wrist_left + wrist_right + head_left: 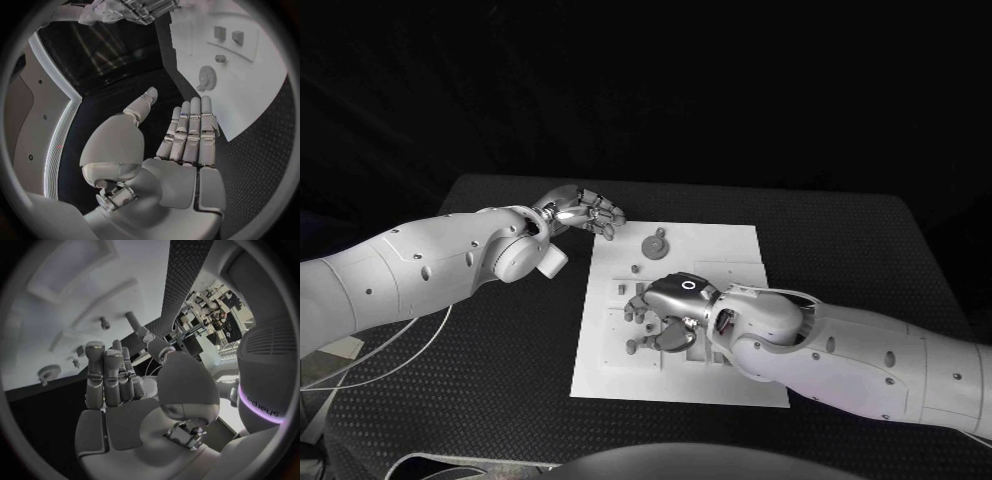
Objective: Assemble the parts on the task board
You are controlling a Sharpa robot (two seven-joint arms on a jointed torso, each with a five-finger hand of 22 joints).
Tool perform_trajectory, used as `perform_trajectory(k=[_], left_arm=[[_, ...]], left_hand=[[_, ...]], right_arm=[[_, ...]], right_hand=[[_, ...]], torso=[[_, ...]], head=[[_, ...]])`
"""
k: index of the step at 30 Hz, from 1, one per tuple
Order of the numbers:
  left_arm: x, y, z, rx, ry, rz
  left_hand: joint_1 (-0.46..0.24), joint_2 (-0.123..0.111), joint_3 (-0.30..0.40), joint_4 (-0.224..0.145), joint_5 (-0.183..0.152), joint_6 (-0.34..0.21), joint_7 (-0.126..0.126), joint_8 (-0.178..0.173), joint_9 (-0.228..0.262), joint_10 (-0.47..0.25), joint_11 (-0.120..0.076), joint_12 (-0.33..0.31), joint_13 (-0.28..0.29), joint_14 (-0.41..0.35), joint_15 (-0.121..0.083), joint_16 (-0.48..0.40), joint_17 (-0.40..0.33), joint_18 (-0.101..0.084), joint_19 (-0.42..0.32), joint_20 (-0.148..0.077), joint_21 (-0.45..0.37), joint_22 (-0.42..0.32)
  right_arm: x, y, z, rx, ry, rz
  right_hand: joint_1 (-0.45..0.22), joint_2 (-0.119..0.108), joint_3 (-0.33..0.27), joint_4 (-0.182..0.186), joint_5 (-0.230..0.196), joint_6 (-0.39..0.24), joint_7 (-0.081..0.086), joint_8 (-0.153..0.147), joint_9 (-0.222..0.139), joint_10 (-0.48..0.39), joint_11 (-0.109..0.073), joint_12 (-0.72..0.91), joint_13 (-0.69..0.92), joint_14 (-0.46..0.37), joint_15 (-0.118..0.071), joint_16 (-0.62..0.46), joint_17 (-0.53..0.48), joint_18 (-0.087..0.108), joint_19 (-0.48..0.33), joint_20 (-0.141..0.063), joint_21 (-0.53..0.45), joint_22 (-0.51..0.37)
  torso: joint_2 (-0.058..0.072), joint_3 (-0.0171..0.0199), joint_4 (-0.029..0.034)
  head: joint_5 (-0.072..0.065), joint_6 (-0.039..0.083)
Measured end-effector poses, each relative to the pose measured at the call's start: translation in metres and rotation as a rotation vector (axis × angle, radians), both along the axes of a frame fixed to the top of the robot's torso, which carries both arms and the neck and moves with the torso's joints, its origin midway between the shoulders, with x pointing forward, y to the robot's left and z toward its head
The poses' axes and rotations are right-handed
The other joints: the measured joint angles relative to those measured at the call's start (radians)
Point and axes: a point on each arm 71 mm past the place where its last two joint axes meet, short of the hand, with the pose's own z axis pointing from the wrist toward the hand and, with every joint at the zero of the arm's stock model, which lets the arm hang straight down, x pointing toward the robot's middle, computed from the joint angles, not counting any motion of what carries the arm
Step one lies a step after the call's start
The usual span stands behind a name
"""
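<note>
The task board (733,255) lies mid-desk (862,240). The right robot hand (668,310) hovers over its parts, empty, fingers extended; the left robot hand (586,212), flat and empty, sits beside the board's far-left corner, near the gear (655,243).

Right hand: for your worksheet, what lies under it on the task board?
The right hand hovers over the middle of the task board. Small parts peek out beside it; whatever lies directly beneath is covered.
</note>
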Motion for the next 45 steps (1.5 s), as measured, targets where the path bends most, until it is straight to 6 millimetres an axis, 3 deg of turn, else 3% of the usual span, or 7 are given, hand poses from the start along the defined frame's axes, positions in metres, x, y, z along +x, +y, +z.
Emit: perform_trajectory(k=[11, 14, 16, 21, 27, 37, 45], left_arm=[[0.000, 0.004, 0.000, 0.001, 0.001, 0.007], [0.000, 0.004, 0.000, 0.001, 0.002, 0.006], [0.000, 0.004, 0.000, 0.000, 0.003, 0.005], [0.000, 0.005, 0.000, -0.003, 0.005, 0.005], [0.000, 0.007, 0.000, -0.007, 0.007, 0.010], [0.001, 0.008, -0.001, -0.022, 0.013, 0.014], [0.001, 0.012, -0.001, -0.040, 0.020, 0.021]], left_hand=[[-0.007, -0.007, -0.003, 0.003, 0.000, 0.000, 0.000, 0.000, -0.001, 0.000, 0.000, 0.000, -0.001, 0.000, 0.000, -0.003, 0.003, 0.000, -0.004, 0.004, 0.000, -0.001], [-0.011, -0.002, -0.003, 0.003, 0.000, 0.000, 0.000, 0.000, -0.001, 0.000, 0.000, 0.000, -0.002, 0.000, 0.000, -0.004, 0.005, 0.000, -0.004, 0.004, 0.000, -0.001], [-0.035, -0.005, -0.010, 0.015, 0.000, -0.004, 0.004, 0.000, -0.002, 0.000, 0.000, 0.000, -0.004, 0.000, 0.000, -0.008, 0.007, 0.000, -0.004, 0.004, 0.000, -0.003], [-0.060, -0.004, -0.015, 0.029, 0.000, -0.004, 0.004, 0.000, -0.003, 0.000, 0.000, 0.000, -0.007, -0.001, -0.001, -0.015, 0.014, -0.001, -0.004, 0.004, 0.000, -0.004], [-0.091, -0.006, -0.018, 0.047, 0.000, -0.007, 0.007, 0.000, -0.005, -0.004, 0.004, 0.000, -0.010, -0.001, -0.001, -0.020, 0.020, -0.001, -0.004, 0.004, 0.000, -0.006], [-0.220, -0.003, -0.075, 0.097, 0.000, -0.014, 0.007, 0.000, -0.008, -0.007, 0.007, 0.000, -0.017, -0.001, -0.001, -0.031, 0.031, -0.001, -0.011, 0.004, 0.000, -0.016], [-0.286, 0.003, -0.093, 0.135, 0.000, -0.018, 0.003, 0.000, -0.011, -0.013, 0.013, 0.000, -0.023, -0.004, 0.003, -0.043, 0.041, 0.009, -0.022, 0.003, 0.000, -0.025]], right_arm=[[0.037, -0.048, 0.065, 0.180, 0.030, -0.183], [0.052, -0.070, 0.075, 0.174, 0.056, -0.252], [0.063, -0.088, 0.078, 0.160, 0.101, -0.318], [0.072, -0.117, 0.067, 0.137, 0.315, -0.453], [0.064, -0.131, 0.051, 0.016, 0.509, -0.516], [0.040, -0.154, 0.029, -0.194, 0.624, -0.555], [0.030, -0.163, 0.021, -0.297, 0.636, -0.562]], right_hand=[[-0.042, 0.057, -0.025, 0.030, 0.000, 0.024, -0.009, 0.020, -0.001, 0.099, -0.037, 0.076, 0.054, 0.017, -0.036, 0.001, -0.001, -0.007, 0.023, -0.012, 0.000, 0.000], [-0.142, 0.087, -0.043, 0.124, 0.000, 0.044, -0.027, 0.032, 0.007, 0.117, -0.042, 0.149, 0.112, 0.024, -0.054, 0.001, -0.002, -0.007, 0.026, -0.004, 0.000, 0.000], [-0.190, 0.095, -0.037, 0.191, 0.003, 0.071, -0.050, 0.047, 0.016, 0.144, -0.066, 0.234, 0.211, 0.037, -0.067, 0.001, -0.002, 0.001, 0.024, -0.003, 0.000, 0.000], [-0.195, 0.093, -0.042, 0.212, 0.005, 0.128, -0.086, 0.075, 0.049, 0.141, -0.126, 0.504, 0.562, 0.028, -0.102, 0.008, 0.009, 0.010, 0.019, -0.016, 0.016, 0.000], [-0.239, 0.098, -0.062, 0.209, 0.005, 0.143, -0.094, 0.080, 0.070, 0.096, -0.136, 0.609, 0.712, 0.028, -0.129, 0.034, 0.025, 0.032, 0.019, -0.016, 0.032, 0.000], [-0.329, 0.096, -0.061, 0.294, 0.015, 0.155, -0.095, 0.080, 0.072, 0.088, -0.136, 0.597, 0.729, 0.028, -0.129, 0.039, 0.029, 0.041, 0.006, -0.010, 0.039, 0.001], [-0.385, 0.079, -0.078, 0.351, 0.004, 0.206, -0.120, 0.092, 0.083, 0.144, -0.154, 0.588, 0.713, 0.035, -0.150, 0.082, 0.057, 0.055, 0.012, -0.019, 0.062, 0.001]], torso=[[0.000, 0.0010, -0.0030], [0.000, 0.0013, -0.0035], [-0.001, 0.0013, -0.0035], [-0.001, 0.0016, -0.0042], [-0.002, 0.0038, -0.0047], [-0.002, 0.0034, -0.0047], [-0.002, 0.0022, -0.0041]], head=[[-0.023, 0.015], [-0.034, 0.025], [-0.043, 0.032], [-0.059, 0.040], [-0.070, 0.042], [-0.083, 0.042], [-0.090, 0.039]])
